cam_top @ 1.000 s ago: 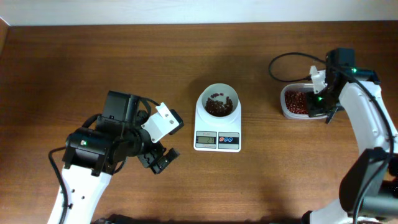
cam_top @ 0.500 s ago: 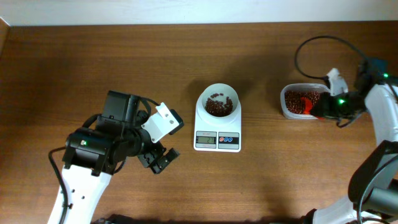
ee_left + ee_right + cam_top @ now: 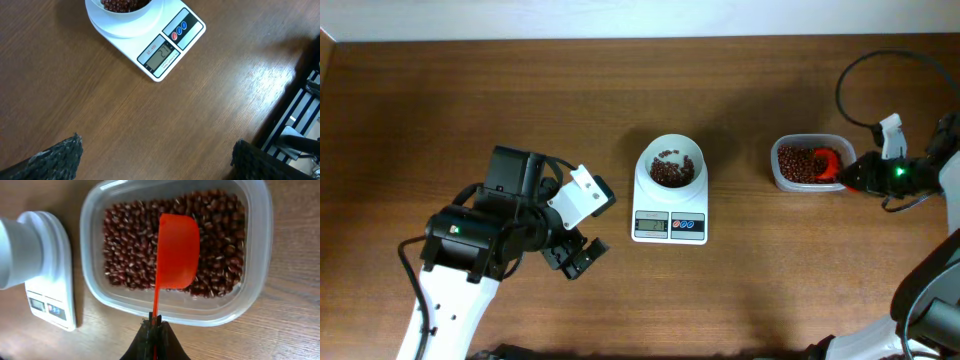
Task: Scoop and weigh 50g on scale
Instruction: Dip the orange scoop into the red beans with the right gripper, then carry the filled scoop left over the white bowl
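The white scale (image 3: 670, 215) stands mid-table with its round white bowl (image 3: 671, 165) holding some red-brown beans. It also shows in the left wrist view, scale (image 3: 165, 40) at the top with its display lit. My right gripper (image 3: 857, 175) is shut on the thin handle of a red scoop (image 3: 828, 163). In the right wrist view the gripper (image 3: 156, 322) sits just outside the tub wall. The scoop's head (image 3: 177, 250) lies over the beans (image 3: 125, 245), with no beans showing on it. My left gripper (image 3: 582, 255) hangs open and empty left of the scale, over bare wood (image 3: 157, 150).
A clear plastic tub (image 3: 808, 183) of beans sits right of the scale, its rim (image 3: 260, 245) near the table's right side. The scale (image 3: 47, 290) lies just left of the tub. A black cable loops behind the right arm.
The right arm has swung out to the right; the gripper now sits beside the tub's right end with the scoop reaching in. The left arm has not moved.
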You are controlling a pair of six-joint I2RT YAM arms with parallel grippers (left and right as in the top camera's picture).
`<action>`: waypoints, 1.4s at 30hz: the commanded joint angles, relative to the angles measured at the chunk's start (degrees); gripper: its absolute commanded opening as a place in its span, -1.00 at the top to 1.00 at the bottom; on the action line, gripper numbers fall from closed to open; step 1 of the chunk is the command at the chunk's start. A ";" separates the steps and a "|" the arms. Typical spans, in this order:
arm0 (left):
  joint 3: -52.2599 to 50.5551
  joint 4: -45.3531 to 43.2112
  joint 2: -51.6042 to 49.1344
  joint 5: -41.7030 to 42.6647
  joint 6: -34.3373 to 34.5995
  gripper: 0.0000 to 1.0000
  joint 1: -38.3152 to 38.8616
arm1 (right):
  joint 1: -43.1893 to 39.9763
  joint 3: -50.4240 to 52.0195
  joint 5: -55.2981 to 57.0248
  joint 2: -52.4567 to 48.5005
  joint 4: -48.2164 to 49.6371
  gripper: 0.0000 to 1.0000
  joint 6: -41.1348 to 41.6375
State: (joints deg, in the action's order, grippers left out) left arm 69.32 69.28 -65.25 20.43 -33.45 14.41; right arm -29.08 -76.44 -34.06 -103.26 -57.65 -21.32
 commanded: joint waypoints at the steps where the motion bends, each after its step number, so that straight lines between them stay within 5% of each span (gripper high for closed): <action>1: 0.85 0.02 0.15 0.83 -0.87 -0.98 -0.33 | 2.29 1.25 1.57 -0.37 0.92 0.92 -0.79; 7: 0.85 0.02 0.15 0.81 -0.87 -0.98 -0.33 | 8.07 1.29 -1.73 -6.38 0.52 0.92 -0.76; 22: 0.85 0.02 0.15 0.83 -0.87 -0.98 -0.33 | -8.26 1.27 -22.49 -8.44 -3.30 0.92 -2.95; 42: 0.85 0.02 0.17 0.83 -0.87 -0.98 -0.33 | -7.89 1.27 -37.77 -8.44 -11.13 0.92 -8.94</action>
State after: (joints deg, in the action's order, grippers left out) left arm 69.32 69.25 -65.25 20.43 -33.45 14.41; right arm -38.15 -75.68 -67.35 -110.98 -68.58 -28.51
